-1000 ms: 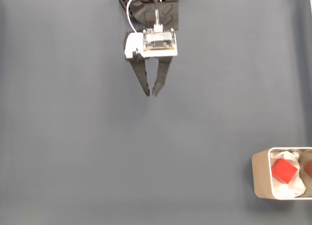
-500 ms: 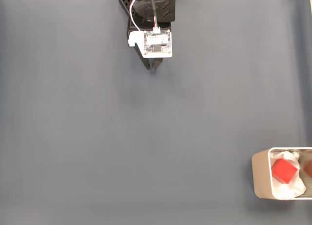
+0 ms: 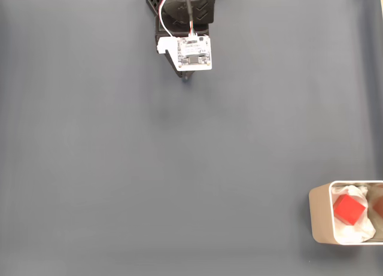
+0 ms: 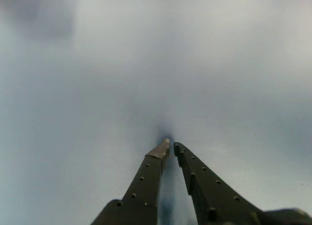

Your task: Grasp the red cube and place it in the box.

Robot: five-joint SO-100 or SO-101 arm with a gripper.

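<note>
The red cube point(image 3: 349, 208) lay inside the box point(image 3: 319, 215), on the white soft lining point(image 3: 358, 229), in the lower right corner of the fixed view. It was tilted a little and nothing held it. Beside it, at the right edge of the picture, a darker brownish thing point(image 3: 377, 205) was partly cut off, and I could not tell what it was. The box stood on the grey table cover point(image 3: 179, 168), which was bare around it.

Far from the box, at the top of the fixed view, the gripper point(image 3: 187, 77) was folded back under the arm's white wrist board point(image 3: 191, 52). A second before, the fingers had pointed out over the cover with a clear gap between them; half a second before, the arm had already pulled back, and since then it had hardly moved. In the wrist view the gripper point(image 4: 170, 145) showed its two black fingers point(image 4: 146, 181) drawn narrow, the tips nearly meeting with a thin slit between them, and they held nothing. They pointed down close to the cover.

In my judgement the task was already complete: the cube was in its place and the arm had returned to a rest pose well apart from it. Nothing more seemed to be needed, only that the arm stayed away from the box.
</note>
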